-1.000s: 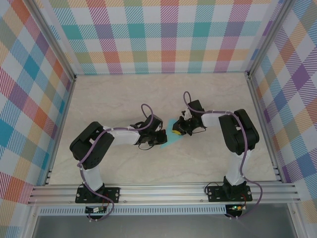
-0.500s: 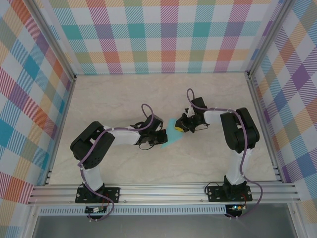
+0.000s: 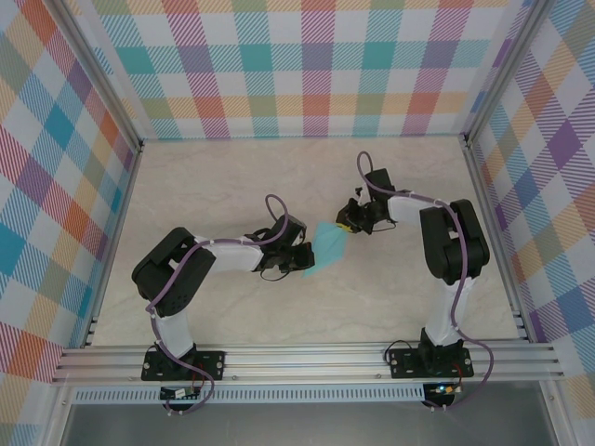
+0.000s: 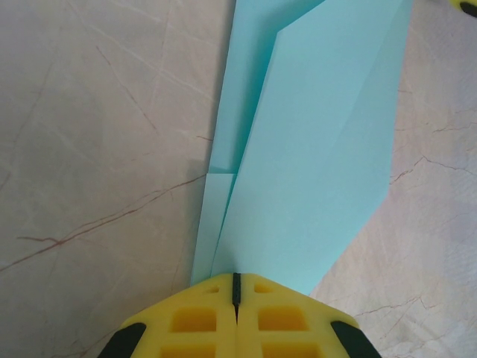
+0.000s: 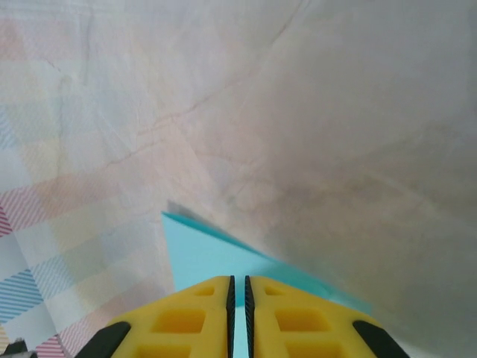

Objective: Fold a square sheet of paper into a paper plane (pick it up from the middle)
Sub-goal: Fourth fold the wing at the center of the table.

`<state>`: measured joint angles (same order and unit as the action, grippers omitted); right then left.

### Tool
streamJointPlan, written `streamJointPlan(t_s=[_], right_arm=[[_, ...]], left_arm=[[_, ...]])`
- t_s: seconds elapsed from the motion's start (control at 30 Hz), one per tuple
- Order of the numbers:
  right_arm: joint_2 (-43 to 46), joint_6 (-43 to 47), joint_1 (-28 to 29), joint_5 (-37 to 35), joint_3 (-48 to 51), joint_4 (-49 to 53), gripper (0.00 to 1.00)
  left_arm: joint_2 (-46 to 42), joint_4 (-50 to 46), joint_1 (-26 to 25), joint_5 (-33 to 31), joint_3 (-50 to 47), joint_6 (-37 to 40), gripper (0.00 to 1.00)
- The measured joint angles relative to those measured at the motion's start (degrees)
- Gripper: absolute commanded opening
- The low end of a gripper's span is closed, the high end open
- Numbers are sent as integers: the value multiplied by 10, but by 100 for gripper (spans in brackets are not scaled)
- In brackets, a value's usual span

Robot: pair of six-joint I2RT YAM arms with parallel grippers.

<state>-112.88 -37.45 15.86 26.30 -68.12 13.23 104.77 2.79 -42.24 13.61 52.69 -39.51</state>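
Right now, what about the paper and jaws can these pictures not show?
Left wrist: the paper runs behind the shut left jaws; the top edge cuts its far end.
Right wrist: the slightly open right jaws cover its near part.
Top view: creases too small.

My table (image 3: 232, 186) is pale stone colour with thin brown lines. The folded blue-green paper (image 3: 326, 247) is over its middle. I cannot tell if it touches.

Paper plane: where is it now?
Top view: the paper plane is near centre, between the left gripper at its near-left end and the right gripper at its far-right end.
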Motion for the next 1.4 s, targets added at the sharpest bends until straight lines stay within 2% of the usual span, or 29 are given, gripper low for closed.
streamJointPlan(t_s=[0.27, 0.57, 0.8, 1.0, 1.4], right_arm=[[0, 9, -13, 1, -3, 20, 15], [77, 9, 0, 40, 9, 14, 13], [40, 7, 26, 52, 36, -2, 12], [-6, 20, 21, 13, 20, 7, 11], [-23, 24, 6, 36, 5, 14, 11]], left_arm=[[0, 0, 0, 0, 0, 0, 1], [0, 0, 0, 0, 0, 1, 1], [0, 0, 0, 1, 0, 1, 1], [0, 0, 0, 3, 0, 2, 1], [2, 2, 0, 4, 0, 2, 0]])
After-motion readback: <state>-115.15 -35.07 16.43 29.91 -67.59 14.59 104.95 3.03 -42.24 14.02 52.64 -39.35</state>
